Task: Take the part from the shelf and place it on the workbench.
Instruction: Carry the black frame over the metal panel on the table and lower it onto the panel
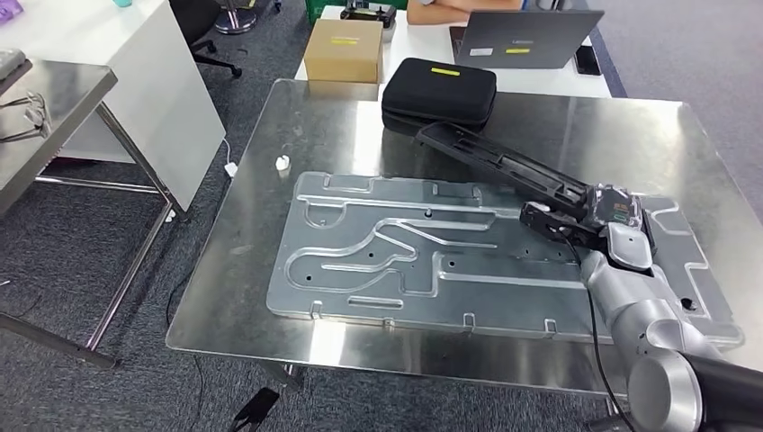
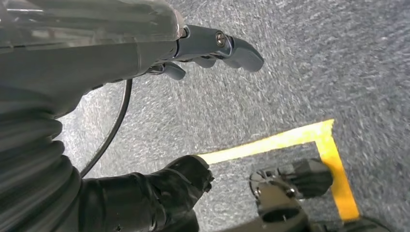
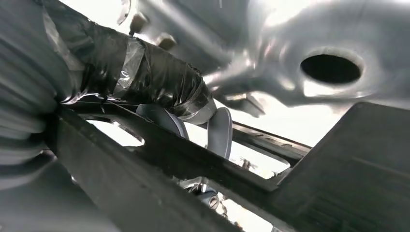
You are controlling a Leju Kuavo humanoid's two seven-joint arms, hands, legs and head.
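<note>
Black long part (image 1: 504,162) lies diagonally over the steel workbench (image 1: 270,180), its far end near the black case (image 1: 438,92). The right hand (image 1: 576,216) grips its near end above the grooved metal plate (image 1: 378,252). The left hand (image 2: 212,48) hangs over the carpet, holding nothing, fingers apart.

The part (image 1: 504,162) is a long, narrow black plastic frame with ribs and slots — it slants across the steel workbench (image 1: 270,180), one end by the black case, the other gripped in the right hand (image 1: 585,216) above the grooved aluminium plate.
</note>
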